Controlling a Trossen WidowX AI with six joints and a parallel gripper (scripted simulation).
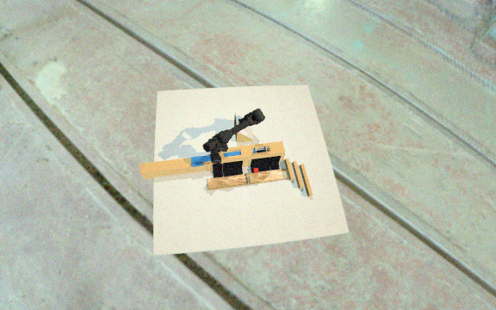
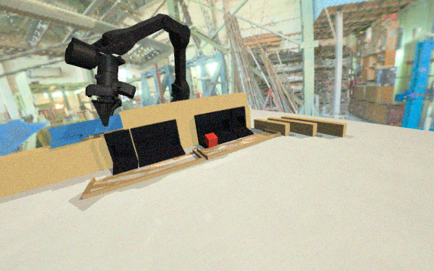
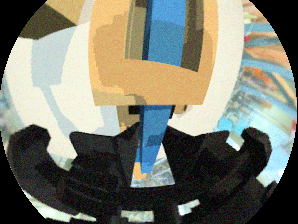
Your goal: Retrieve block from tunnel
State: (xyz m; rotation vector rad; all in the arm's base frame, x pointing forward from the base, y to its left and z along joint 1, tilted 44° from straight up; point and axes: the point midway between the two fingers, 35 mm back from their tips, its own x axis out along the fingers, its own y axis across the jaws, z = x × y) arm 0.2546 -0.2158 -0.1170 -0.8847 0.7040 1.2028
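My gripper [image 1: 216,160] [image 2: 105,123] [image 3: 149,124] points down over the open left part of the tunnel, its fingers shut on the blue handle [image 3: 155,118] of the sliding cage. Blue also shows through the slot in the tunnel roof [image 1: 247,151] [image 2: 221,102] [image 3: 150,87]. The small red block [image 1: 255,170] [image 2: 211,140] shows at the bottom of the right-hand dark side window, at the edge of the wooden tray along the tunnel's front. The wrist view does not show the block.
The low tan trough [image 1: 166,167] [image 2: 32,165] runs left from the tunnel. The shallow wooden tray [image 1: 226,182] lies along the front side. Three upright tan slats [image 1: 307,181] [image 2: 332,129] stand past its right end. A tan wedge [image 1: 243,138] stands behind the tunnel.
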